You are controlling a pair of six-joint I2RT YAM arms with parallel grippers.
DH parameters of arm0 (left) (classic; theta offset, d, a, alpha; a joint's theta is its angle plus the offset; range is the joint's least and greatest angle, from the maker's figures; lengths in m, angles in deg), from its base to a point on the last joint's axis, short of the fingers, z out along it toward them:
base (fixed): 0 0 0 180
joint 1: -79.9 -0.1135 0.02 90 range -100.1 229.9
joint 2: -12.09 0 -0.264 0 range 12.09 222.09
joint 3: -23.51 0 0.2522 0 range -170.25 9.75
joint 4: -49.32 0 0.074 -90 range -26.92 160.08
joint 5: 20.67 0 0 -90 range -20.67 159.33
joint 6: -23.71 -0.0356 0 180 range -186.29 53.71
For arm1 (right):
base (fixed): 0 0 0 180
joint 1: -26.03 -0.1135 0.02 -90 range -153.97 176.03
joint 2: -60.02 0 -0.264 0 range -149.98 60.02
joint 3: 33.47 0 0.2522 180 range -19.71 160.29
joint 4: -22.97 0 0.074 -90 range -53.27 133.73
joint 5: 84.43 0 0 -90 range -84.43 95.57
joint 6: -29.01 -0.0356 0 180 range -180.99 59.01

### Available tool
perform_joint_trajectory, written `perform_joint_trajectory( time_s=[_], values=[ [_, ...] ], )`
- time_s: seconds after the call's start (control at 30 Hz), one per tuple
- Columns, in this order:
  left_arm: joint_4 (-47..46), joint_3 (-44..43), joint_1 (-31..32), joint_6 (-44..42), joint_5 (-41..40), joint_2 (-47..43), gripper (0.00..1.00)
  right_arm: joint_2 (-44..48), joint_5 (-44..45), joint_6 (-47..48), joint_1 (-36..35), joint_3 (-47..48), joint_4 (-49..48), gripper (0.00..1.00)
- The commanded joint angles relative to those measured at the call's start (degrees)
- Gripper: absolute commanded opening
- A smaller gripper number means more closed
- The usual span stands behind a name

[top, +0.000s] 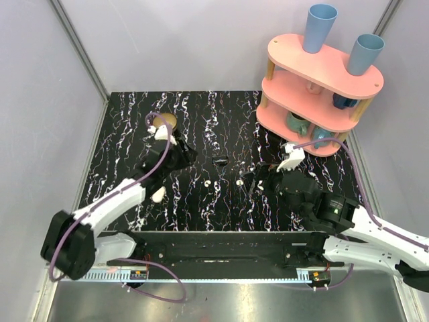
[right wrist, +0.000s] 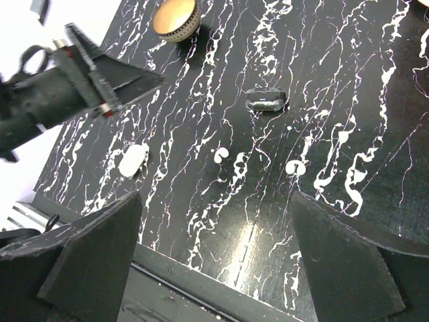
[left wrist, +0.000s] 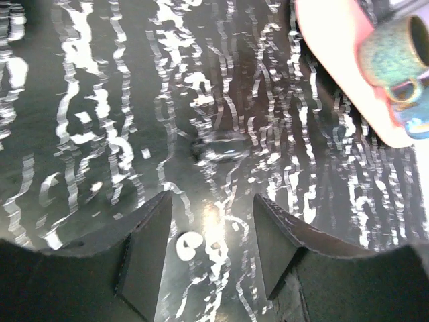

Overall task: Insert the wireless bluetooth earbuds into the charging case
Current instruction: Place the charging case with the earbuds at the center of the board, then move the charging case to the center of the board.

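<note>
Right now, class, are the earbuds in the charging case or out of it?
Out. One earbud and the other earbud lie bare on the table, apart from the charging case.

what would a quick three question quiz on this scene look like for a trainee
1. Fill in: in the top view the charging case lies ___ the two earbuds.
2. Pick one: in the left wrist view the left gripper is
A. open, with an earbud seen between its fingers
B. shut on an earbud
C. shut on the charging case
3. True or false: the right gripper is shut on an earbud.

Key: 1 above; 2 A; 3 false, it is open and both earbuds lie loose on the table.
</note>
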Motion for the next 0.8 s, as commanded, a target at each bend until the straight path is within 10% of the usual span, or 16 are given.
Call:
perform_joint_trajectory(
  time_s=[0.0, 0.43, 0.77],
  values=[
    [17.17, 4.97, -0.05, -5.91, -13.29, -9.67, 0.56, -1.20, -1.40, -0.07, 0.42, -0.30, -2.77, 1.00],
    [34.58, 13.79, -6.20, 4.82, -18.40, -37.54, 0.86, -8.31, -7.11, 2.39, 1.65, 0.84, -4.89, 1.00],
    [44.51, 3.32, -7.96, 1.21, -22.61, -42.47, 0.95, -38.61, -18.54, -0.78, 5.17, 19.71, -3.30, 1.00]
  ],
)
